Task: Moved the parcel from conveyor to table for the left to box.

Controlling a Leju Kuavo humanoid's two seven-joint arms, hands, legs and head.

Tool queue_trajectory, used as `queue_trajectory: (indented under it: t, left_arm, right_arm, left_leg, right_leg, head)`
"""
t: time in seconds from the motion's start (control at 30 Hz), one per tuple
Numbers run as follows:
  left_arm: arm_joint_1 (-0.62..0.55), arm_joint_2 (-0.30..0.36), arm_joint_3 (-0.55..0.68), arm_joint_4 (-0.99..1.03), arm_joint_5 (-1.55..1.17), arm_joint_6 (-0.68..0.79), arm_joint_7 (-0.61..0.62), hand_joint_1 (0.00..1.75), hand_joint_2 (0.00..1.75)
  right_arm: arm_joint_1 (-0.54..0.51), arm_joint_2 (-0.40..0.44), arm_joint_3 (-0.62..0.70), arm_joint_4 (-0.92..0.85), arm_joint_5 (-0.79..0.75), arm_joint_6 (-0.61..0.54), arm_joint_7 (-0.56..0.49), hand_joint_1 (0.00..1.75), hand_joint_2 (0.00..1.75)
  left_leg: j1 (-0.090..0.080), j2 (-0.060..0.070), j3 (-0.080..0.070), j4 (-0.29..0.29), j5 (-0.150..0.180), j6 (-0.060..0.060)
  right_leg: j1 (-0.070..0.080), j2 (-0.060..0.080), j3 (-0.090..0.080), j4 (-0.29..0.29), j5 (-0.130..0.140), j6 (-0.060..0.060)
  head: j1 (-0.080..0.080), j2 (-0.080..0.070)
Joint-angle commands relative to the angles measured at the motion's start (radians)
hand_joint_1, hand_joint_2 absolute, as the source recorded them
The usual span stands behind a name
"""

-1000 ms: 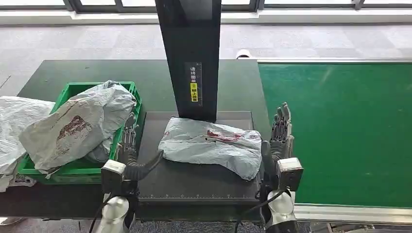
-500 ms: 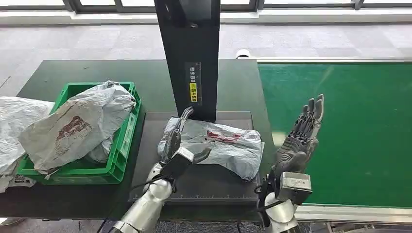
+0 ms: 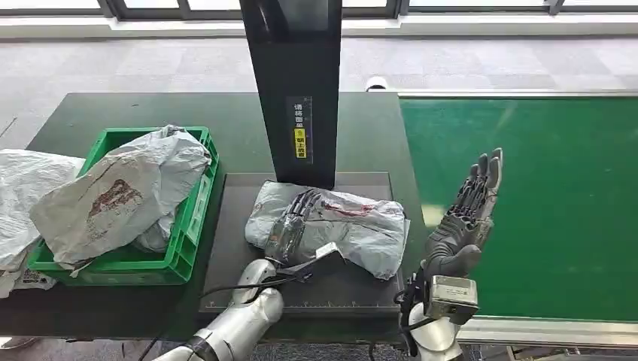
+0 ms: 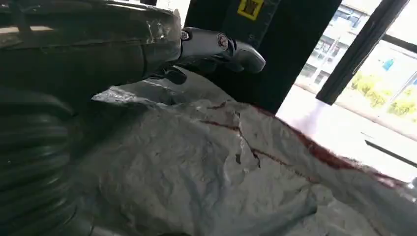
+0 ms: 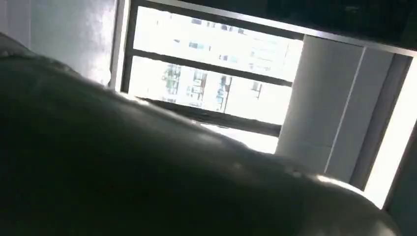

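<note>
You've got the parcel (image 3: pixel 353 229), a crumpled grey poly bag with red print, lying flat on the dark tray (image 3: pixel 316 289), box (image 3: pixel 192 207) at its 9 o'clock.

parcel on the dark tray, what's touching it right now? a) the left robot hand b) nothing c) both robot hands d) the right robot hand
a: the left robot hand lies on top of the grey parcel on the dark tray, while the right robot hand is raised with its fingers apart over the edge of the green conveyor, apart from the parcel.
</note>
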Motion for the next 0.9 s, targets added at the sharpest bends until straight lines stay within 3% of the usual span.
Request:
queue_trajectory:
  t: [0.03,0.27,0.43,0.47,0.53,0.57,0.6,0.63,0.8,0.83,0.87,0.9]
  left_arm:
    - [-0.062,0.017,-0.064,0.149,-0.012,0.006,0.023,0.0,1.75]
    - [-0.062,0.017,-0.064,0.149,-0.012,0.006,0.023,0.0,1.75]
    - [-0.06,0.022,-0.11,0.159,-0.184,-0.015,0.183,0.0,1.75]
    - [-0.06,0.024,-0.118,0.159,-0.219,-0.016,0.216,0.0,1.75]
    - [-0.062,0.027,-0.126,0.159,-0.253,-0.02,0.247,0.0,1.75]
    - [-0.062,0.028,-0.128,0.159,-0.265,-0.02,0.259,0.26,1.75]
    - [-0.061,0.028,-0.128,0.158,-0.276,-0.022,0.268,1.52,1.75]
    - [-0.063,0.03,-0.134,0.161,-0.292,-0.028,0.283,1.69,1.75]
    - [-0.057,0.029,-0.109,0.146,-0.369,-0.01,0.331,1.75,1.75]
    - [-0.057,0.032,-0.102,0.142,-0.433,0.055,0.38,1.59,1.75]
    - [-0.057,0.032,-0.094,0.142,-0.445,0.063,0.389,1.59,1.75]
    - [-0.059,0.037,-0.082,0.141,-0.474,0.074,0.409,1.71,1.75]
  right_arm:
    - [-0.008,-0.05,0.027,-0.004,-0.008,0.003,0.004,0.0,0.0]
    - [-0.008,-0.05,0.027,-0.004,-0.008,0.003,0.004,0.0,0.0]
    - [-0.002,-0.045,0.008,0.003,0.027,0.0,0.004,0.0,0.0]
    - [-0.001,-0.04,0.001,0.004,0.022,0.015,0.004,0.0,1.75]
    - [0.0,-0.038,-0.007,0.005,0.017,0.018,0.004,0.0,1.75]
    - [0.001,-0.037,-0.01,0.004,0.016,0.02,0.004,0.0,1.75]
    - [0.002,-0.036,-0.014,0.001,0.015,0.019,0.004,0.0,1.75]
    - [0.005,-0.036,-0.016,-0.001,0.016,0.02,0.004,0.0,1.75]
    - [0.022,-0.023,-0.041,-0.015,0.03,0.028,0.004,0.0,1.75]
    - [0.029,-0.018,-0.049,-0.022,0.043,0.034,0.004,0.0,1.75]
    - [0.031,-0.016,-0.052,-0.024,0.046,0.035,0.004,0.0,1.75]
    - [0.034,-0.01,-0.064,-0.025,0.062,0.021,0.004,0.0,1.75]
  left_leg:
    - [0.0,0.0,0.003,-0.001,-0.001,0.0]
    - [0.0,0.0,0.002,-0.001,0.0,0.001]
    - [0.0,0.0,0.002,-0.001,0.0,0.001]
    - [0.0,0.0,0.001,-0.001,0.0,0.0]
    - [0.0,0.0,0.002,-0.001,0.0,0.001]
    - [0.0,0.0,0.003,-0.003,0.0,0.001]
    - [0.0,0.001,0.003,-0.002,0.0,0.001]
    - [0.0,0.001,0.004,-0.003,0.0,0.001]
    - [0.0,0.0,0.003,-0.002,0.0,0.001]
    - [0.0,0.0,0.004,-0.003,0.0,0.001]
    - [0.0,0.0,0.003,-0.002,0.0,0.001]
    - [0.0,0.0,0.004,-0.003,0.0,0.001]
  right_leg:
    - [0.001,-0.001,0.003,-0.002,-0.001,0.0]
    - [0.0,0.0,0.002,-0.001,0.0,0.0]
    - [0.0,0.0,0.002,-0.001,0.0,0.0]
    - [0.001,-0.001,0.002,-0.001,0.0,0.0]
    - [0.0,-0.001,0.003,-0.001,0.0,0.0]
    - [0.0,-0.001,0.004,-0.003,0.0,0.0]
    - [0.0,-0.001,0.004,-0.002,0.0,0.0]
    - [0.0,0.0,0.005,-0.003,0.0,0.0]
    - [0.001,-0.001,0.004,-0.002,0.0,0.0]
    - [0.001,-0.001,0.005,-0.003,0.0,0.0]
    - [0.0,-0.001,0.004,-0.002,0.0,0.0]
    - [0.001,-0.001,0.005,-0.003,0.0,0.0]
  head:
    - [0.0,0.0]
    - [0.0,0.0]
    - [0.0,0.0]
    - [0.0,0.0]
    - [0.0,0.0]
    - [0.0,0.0]
    - [0.0,0.0]
    - [0.0,0.0]
    - [0.0,0.0]
    - [0.0,0.0]
    - [0.0,0.0]
    - [0.0,0.0]
